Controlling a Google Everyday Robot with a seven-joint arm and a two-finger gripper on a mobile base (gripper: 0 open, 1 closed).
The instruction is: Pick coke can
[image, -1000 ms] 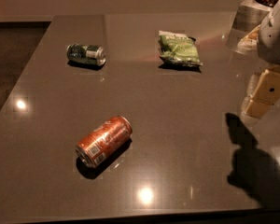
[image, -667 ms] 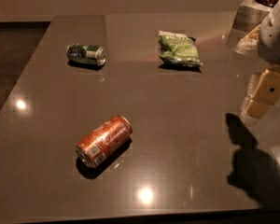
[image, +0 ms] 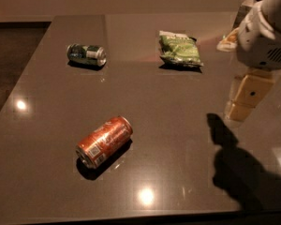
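Dark table bears the coke can, a green can, a snack bag; hand hovers right.

The table is showing a smooth, glossy top, reflecting light spots. The coke can and green can are presenting shiny painted metal; the snack bag is showing crinkled glossy film. The gripper, hovering right of the coke can, is showing matt cream plastic.

Coke can lies front-left on table; another can and bag behind; gripper seemingly above right side
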